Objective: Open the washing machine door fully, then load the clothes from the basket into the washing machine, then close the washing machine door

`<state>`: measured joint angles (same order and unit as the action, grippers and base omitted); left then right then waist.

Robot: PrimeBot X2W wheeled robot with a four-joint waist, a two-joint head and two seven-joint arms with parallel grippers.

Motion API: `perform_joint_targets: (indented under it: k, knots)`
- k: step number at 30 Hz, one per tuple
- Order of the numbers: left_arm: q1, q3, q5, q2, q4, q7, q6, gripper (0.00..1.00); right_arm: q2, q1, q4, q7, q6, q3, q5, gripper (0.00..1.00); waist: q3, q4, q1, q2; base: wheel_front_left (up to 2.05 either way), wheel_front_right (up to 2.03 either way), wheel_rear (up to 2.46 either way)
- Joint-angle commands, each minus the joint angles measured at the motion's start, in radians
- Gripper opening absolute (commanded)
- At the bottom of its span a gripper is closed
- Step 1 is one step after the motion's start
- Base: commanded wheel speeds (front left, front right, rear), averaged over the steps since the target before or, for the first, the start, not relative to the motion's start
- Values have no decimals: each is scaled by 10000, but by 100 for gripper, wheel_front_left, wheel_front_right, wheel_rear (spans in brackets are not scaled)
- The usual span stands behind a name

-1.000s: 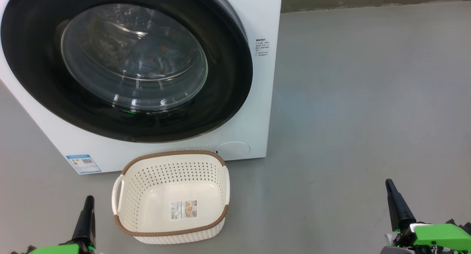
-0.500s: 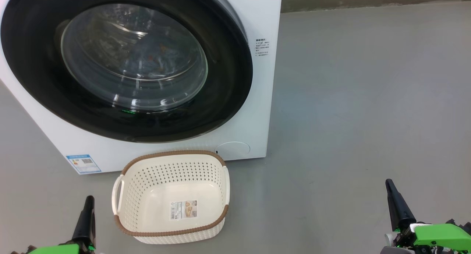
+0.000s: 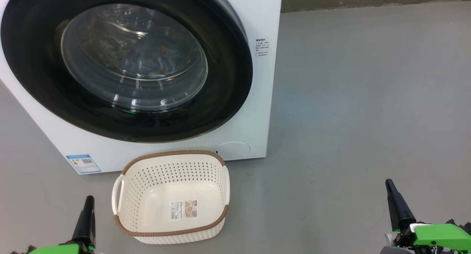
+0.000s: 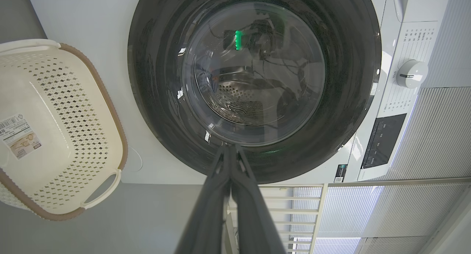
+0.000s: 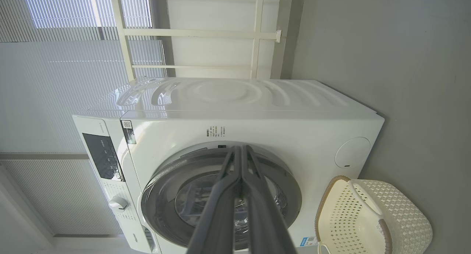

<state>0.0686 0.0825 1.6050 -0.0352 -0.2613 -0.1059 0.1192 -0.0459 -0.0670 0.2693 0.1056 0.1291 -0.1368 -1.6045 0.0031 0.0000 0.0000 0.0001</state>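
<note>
The washing machine (image 3: 259,99) is a white box, and the washing machine door (image 3: 228,81), glossy black with a glass bowl, lies shut against its front. Behind the glass shows pale blue fabric with orange specks, the clothes (image 3: 158,59). The basket (image 3: 165,173) sits on the floor just before the machine, tilted, holding nothing but its bottom sticker. My left gripper (image 3: 88,199) is shut, low and left of the basket. My right gripper (image 3: 388,183) is shut, far off to the right. In the wrist views the left gripper (image 4: 229,146) and right gripper (image 5: 241,148) point at the door (image 4: 342,81), fingers pressed together.
Grey floor (image 3: 368,99) stretches open to the right of the machine as far as a wall base (image 3: 368,3). A control panel and white dial (image 4: 412,73) sit at the machine's top. White railing and blinds (image 5: 202,33) stand behind it.
</note>
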Motion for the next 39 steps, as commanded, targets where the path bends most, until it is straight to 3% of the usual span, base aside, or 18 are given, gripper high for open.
perform_joint_targets:
  k: [1,39]
  knots:
    - [396,323,26,-151,160,-81,115,0,-43,-410,-245,76,16,231,-42,0,0,0,0,-1,0,0,0]
    - [396,323,27,-151,161,-81,115,0,-43,-410,-245,75,16,232,-43,0,0,0,0,-1,0,0,0]
